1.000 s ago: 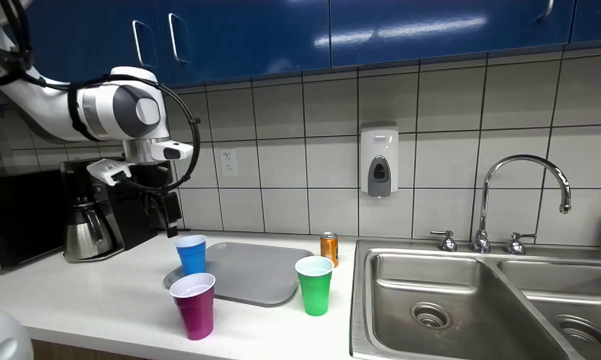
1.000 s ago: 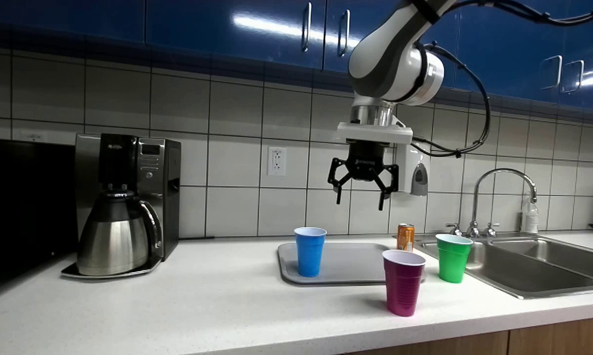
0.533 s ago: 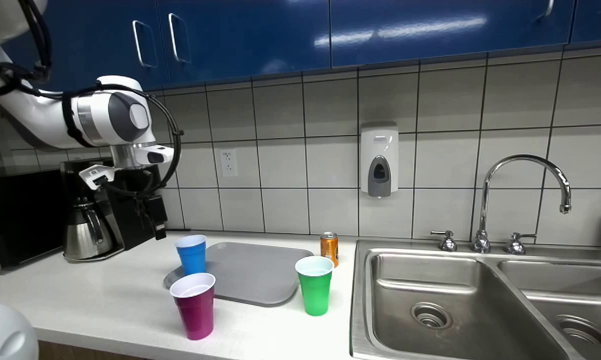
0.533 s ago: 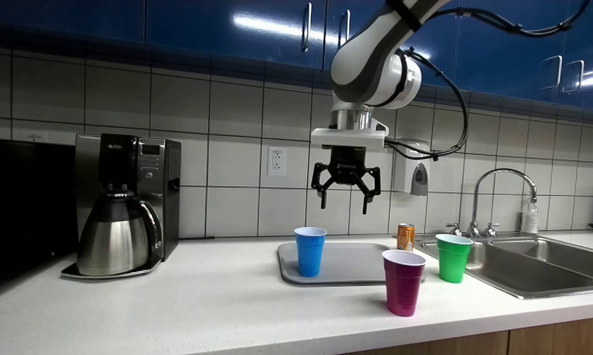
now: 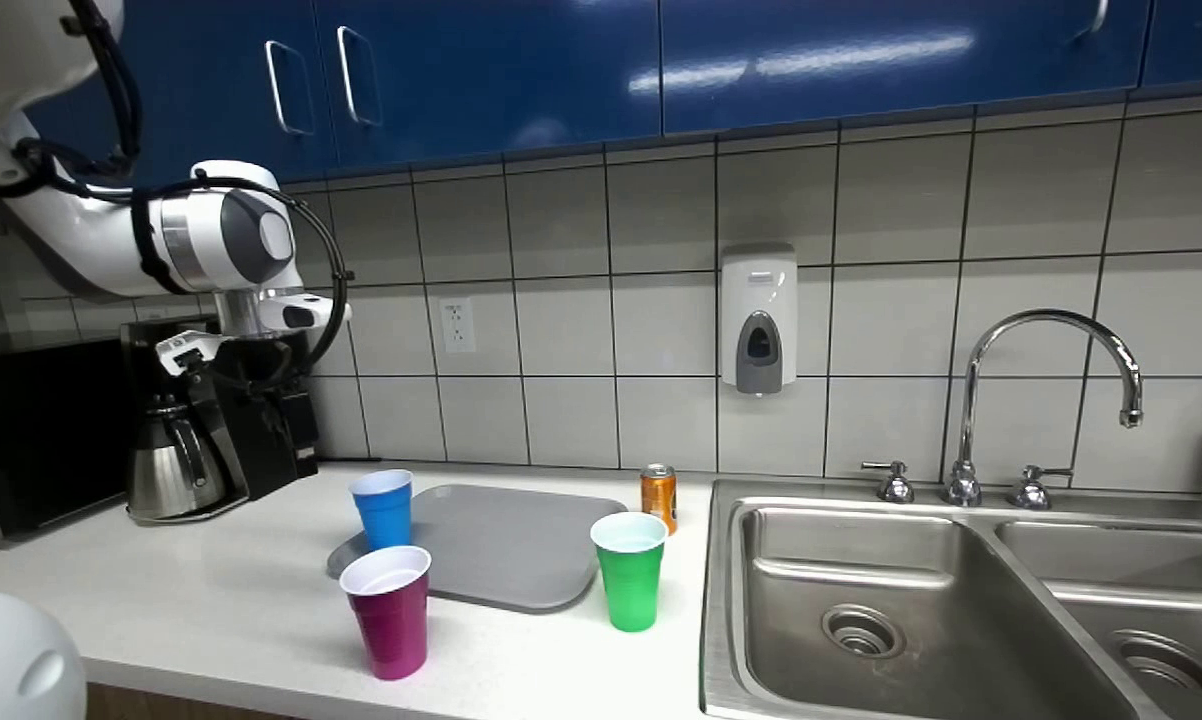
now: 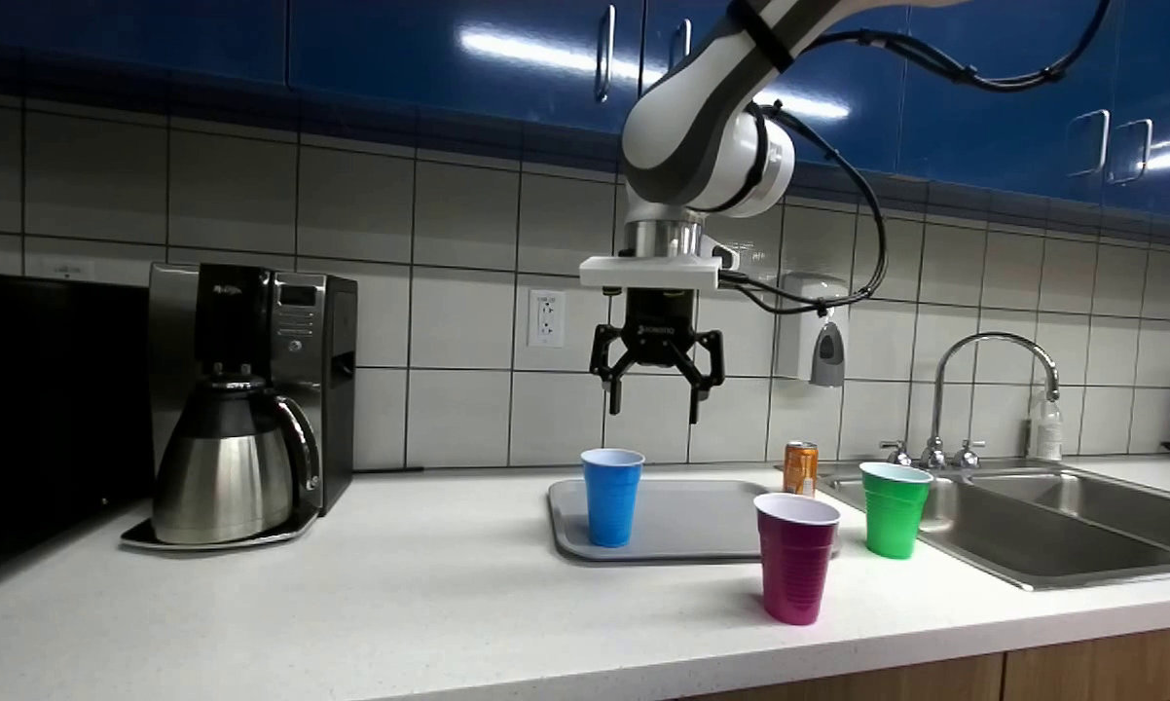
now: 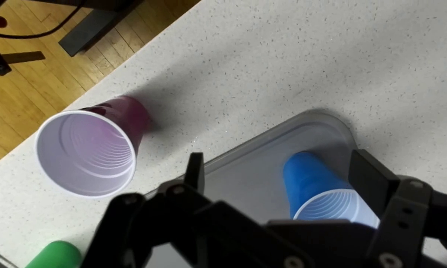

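Observation:
My gripper is open and empty, pointing down above the back of a grey tray. In an exterior view its dark fingers stand against the dark coffee maker. A blue cup stands upright on the tray's near corner, nearest to the gripper and below it. In the wrist view the blue cup shows between the fingers, closer to the right one, its rim partly hidden by the gripper. A purple cup stands upright on the counter in front of the tray. A green cup stands beside the tray.
An orange can stands near the tray by the sink. A coffee maker with a steel carafe and a dark microwave stand at the other end. Blue cabinets hang above; a soap dispenser is on the wall.
My open gripper has moved sideways toward the coffee maker and slightly down, coming nearer above the blue cup; it slows in the last half second. The cups, tray and can have not moved.

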### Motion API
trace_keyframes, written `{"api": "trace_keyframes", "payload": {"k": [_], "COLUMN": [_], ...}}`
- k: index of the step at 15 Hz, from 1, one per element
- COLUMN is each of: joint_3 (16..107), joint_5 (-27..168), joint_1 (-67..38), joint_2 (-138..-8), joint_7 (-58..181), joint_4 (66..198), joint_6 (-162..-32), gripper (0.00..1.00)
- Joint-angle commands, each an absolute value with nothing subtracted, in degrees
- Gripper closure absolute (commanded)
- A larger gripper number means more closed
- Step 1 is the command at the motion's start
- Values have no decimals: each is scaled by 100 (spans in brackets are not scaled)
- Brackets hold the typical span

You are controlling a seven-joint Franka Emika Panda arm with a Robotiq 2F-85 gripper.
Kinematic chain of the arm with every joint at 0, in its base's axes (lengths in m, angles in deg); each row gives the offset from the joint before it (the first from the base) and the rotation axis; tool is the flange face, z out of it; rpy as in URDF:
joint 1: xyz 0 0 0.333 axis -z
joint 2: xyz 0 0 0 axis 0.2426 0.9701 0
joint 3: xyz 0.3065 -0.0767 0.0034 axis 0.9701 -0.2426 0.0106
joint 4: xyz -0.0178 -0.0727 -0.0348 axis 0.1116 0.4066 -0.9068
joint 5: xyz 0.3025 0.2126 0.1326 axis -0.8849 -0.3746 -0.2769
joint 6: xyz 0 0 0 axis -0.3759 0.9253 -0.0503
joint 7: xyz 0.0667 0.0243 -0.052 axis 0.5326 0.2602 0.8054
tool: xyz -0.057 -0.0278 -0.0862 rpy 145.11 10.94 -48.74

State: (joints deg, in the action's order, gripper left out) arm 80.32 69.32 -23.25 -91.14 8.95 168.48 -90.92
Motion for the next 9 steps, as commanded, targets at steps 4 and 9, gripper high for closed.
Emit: {"api": "trace_keyframes", "payload": {"k": [4, 9], "joint_3": [7929, 7906], "joint_5": [6931, 6763], "joint_1": [-2425, -2448], "joint_2": [-9079, -8982], "joint_7": [892, 1636], "joint_4": [16797, 16756], "joint_6": [-9039, -9038], "gripper": [0, 0]}}
